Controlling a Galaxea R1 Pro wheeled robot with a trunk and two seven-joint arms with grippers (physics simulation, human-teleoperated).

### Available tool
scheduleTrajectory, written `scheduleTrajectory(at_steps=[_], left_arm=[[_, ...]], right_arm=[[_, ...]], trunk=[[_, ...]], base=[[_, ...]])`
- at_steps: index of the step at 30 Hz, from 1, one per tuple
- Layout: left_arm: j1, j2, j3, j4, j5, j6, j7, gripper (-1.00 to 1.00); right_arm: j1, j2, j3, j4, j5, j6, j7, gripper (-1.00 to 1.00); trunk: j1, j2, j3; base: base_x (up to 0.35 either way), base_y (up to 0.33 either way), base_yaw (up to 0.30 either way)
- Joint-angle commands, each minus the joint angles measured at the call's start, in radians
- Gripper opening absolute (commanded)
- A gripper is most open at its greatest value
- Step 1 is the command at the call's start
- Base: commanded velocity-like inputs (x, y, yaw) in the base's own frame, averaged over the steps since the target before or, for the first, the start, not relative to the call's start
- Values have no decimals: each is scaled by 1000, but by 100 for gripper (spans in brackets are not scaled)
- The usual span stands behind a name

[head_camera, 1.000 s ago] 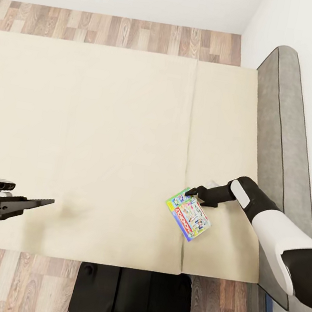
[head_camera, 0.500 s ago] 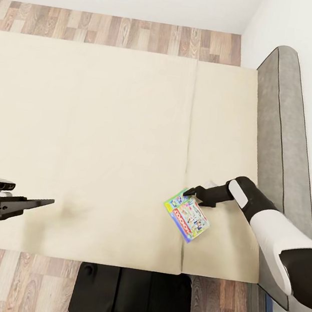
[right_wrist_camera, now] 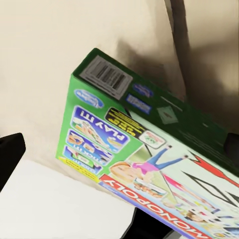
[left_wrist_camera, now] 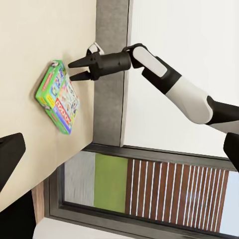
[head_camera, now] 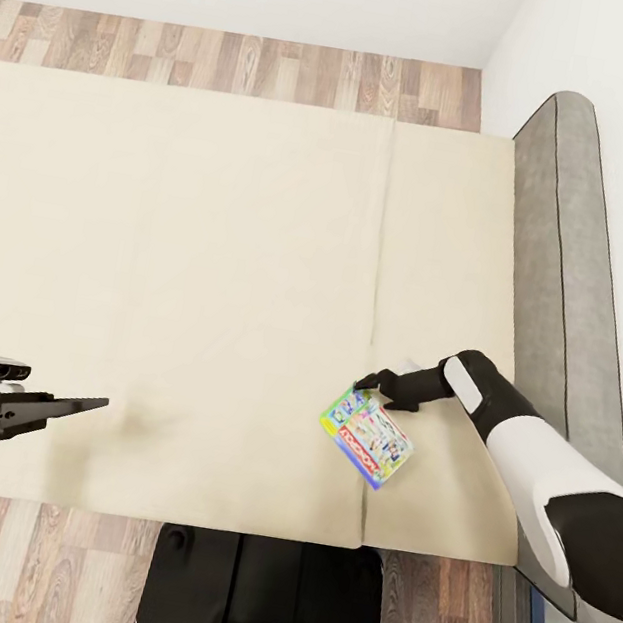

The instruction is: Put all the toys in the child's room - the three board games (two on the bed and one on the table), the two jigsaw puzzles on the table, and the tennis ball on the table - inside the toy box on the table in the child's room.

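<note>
Barcode (right_wrist_camera: 106, 75) (wrist-side) — board game (head_camera: 367, 434)

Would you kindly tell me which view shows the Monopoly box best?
The right wrist view: the Monopoly box is close, its print readable. In the head view it lies small on the bed; the left wrist view shows it at a slant.

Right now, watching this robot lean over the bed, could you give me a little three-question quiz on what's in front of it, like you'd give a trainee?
1. True or false: the Monopoly box lies on the wood floor.
2. Which gripper is at the box? A) left gripper B) right gripper
3. Fill in: the grey headboard is on the robot's ____ side.

Key: 1 false, it lies on the beige mattress. 2 B; its fingers look open. 3 right.
</note>
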Motion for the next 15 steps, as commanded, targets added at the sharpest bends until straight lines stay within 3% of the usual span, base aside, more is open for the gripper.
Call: scheduleTrajectory(at_steps=[1, 7, 15], left_arm=[[0, 0, 0, 0, -1, 11, -4, 100], [0, 0, 0, 0, -1, 11, -4, 100], [0, 1, 0, 0, -1, 11, -4, 100]], right_arm=[[-1, 5, 5, -1, 8, 1, 10, 100], [0, 24, 5, 1, 9, 1, 10, 100], [1, 36, 103, 1, 4, 1, 12, 100]], trunk=[[1, -2, -1], [1, -2, -1], [1, -2, -1]], base=[[0, 0, 0], [0, 0, 0], [0, 0, 0]])
